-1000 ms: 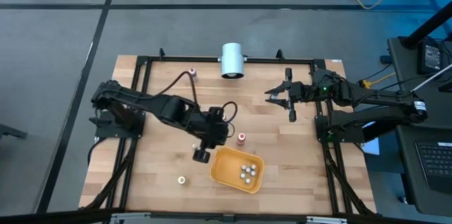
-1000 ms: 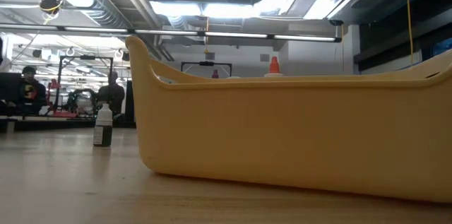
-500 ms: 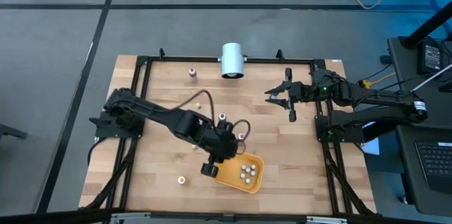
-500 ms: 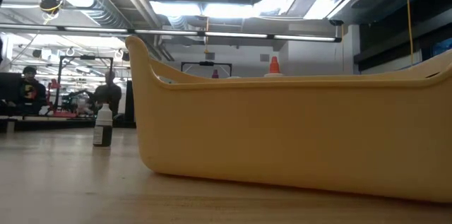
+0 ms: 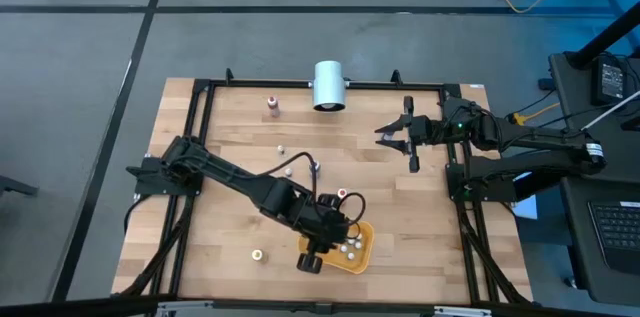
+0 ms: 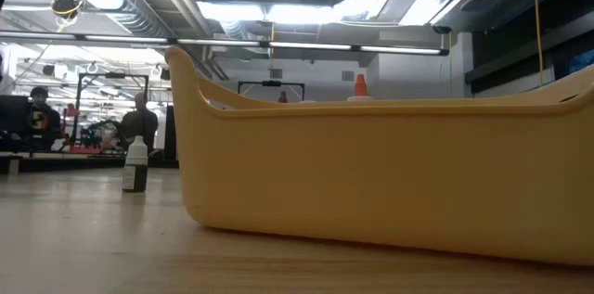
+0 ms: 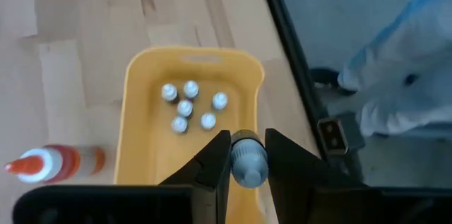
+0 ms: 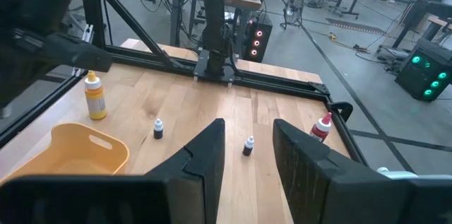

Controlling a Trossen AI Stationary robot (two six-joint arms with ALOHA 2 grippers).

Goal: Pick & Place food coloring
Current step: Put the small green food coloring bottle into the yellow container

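The food coloring is a set of tiny bottles. Several whitish-topped ones (image 7: 187,107) stand in the orange tray (image 5: 358,251), which lies near the table's near edge. My left gripper (image 5: 322,250) hangs over the tray's left end, shut on one more small bottle (image 7: 247,166). Loose bottles stand on the wood: a red-topped one (image 5: 341,197) just beyond the tray, a pink-topped one (image 5: 272,105) near the far edge, and a small one (image 5: 257,254) left of the tray. My right gripper (image 5: 398,138) waits open, far right. My left gripper pinches the small bottle between its two fingers (image 7: 215,164), on the dark body just under the pale cap (image 7: 248,171). The fingers come from above, slanting down. The bottle is lifted clear over the tray's left end, its cap toward the wrist camera.
A big white cylinder (image 5: 327,85) lies at the middle of the far edge. A black frame (image 5: 200,107) borders the table. In the right wrist view a yellow bottle (image 8: 94,96) and two tiny bottles (image 8: 158,129) stand on the wood. Bare wood lies between tray and right gripper.
My left arm has stretched out toward the near edge and to the right, from the wood left of the tray to over the tray's left end. The tray and my right arm have kept still.
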